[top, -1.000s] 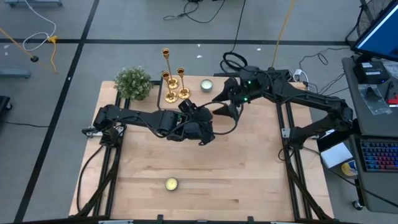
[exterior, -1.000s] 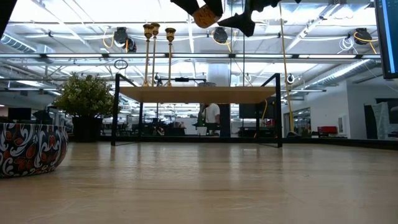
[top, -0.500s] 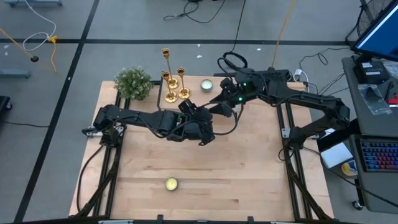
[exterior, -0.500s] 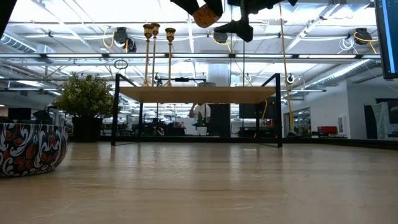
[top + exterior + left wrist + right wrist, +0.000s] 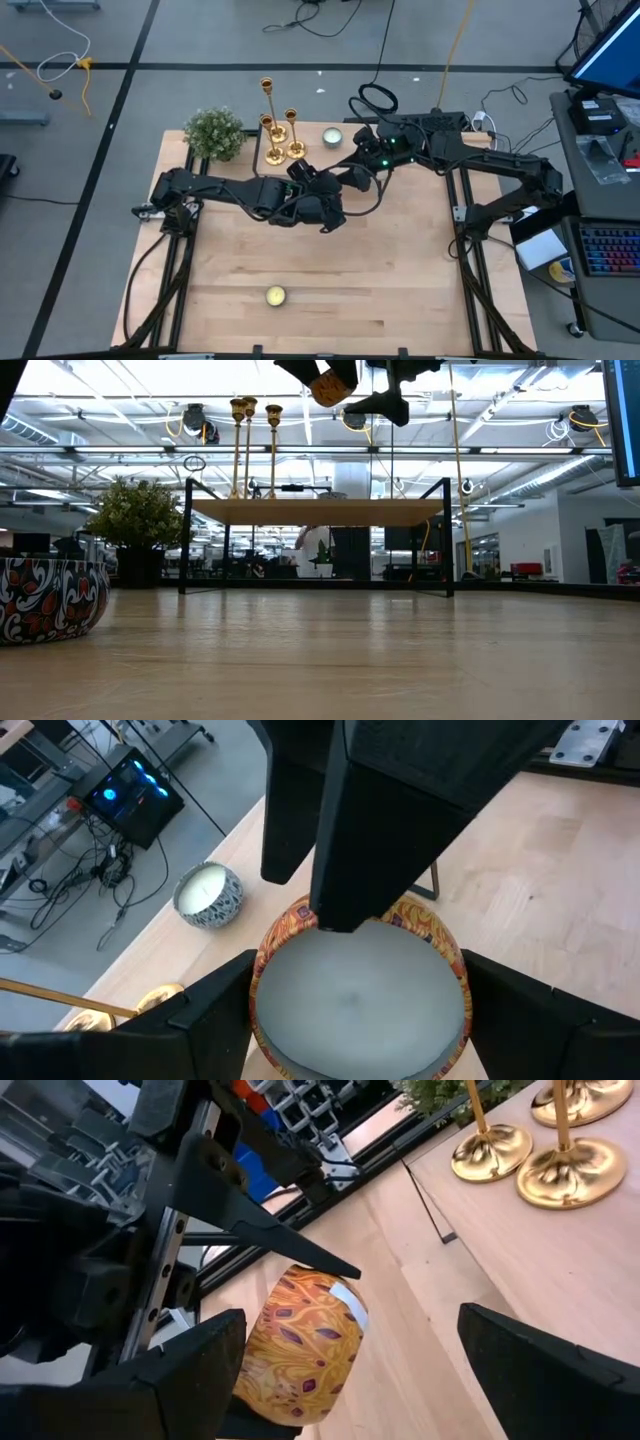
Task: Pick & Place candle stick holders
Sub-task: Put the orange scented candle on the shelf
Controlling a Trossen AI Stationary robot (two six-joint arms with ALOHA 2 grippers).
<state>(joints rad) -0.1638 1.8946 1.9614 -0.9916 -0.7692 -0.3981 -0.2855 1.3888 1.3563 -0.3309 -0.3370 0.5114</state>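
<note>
Three gold candle stick holders [image 5: 278, 128] stand on their round bases [image 5: 568, 1172] at the table's far edge, beside a green plant [image 5: 214, 132]. My left gripper [image 5: 300, 173] is over the table's middle, shut on a candle in an orange patterned tin [image 5: 358, 995]. My right gripper [image 5: 352, 177] is open, just right of the tin [image 5: 300, 1342]. One of its fingers [image 5: 370, 830] reaches over the tin's far rim. My left gripper pinches the tin's side wall [image 5: 262, 982] between its two fingers, one on each opposite side. The fingers come from above, slanting down. The tin is lifted clear of the table, its wax top toward the wrist. Whether my right gripper's finger touches the tin's rim [image 5: 335, 925], I cannot tell.
A candle in a silver patterned tin [image 5: 331, 137] sits right of the candle stick holders. A yellow candle [image 5: 275, 296] lies near the front edge. A small raised stand with black legs [image 5: 315, 512] carries the holders. A patterned bowl [image 5: 48, 598] shows in the low view.
My right gripper has moved toward the table's left, closer to the tin held by my left gripper. My left gripper and the tin have stayed where they were.
</note>
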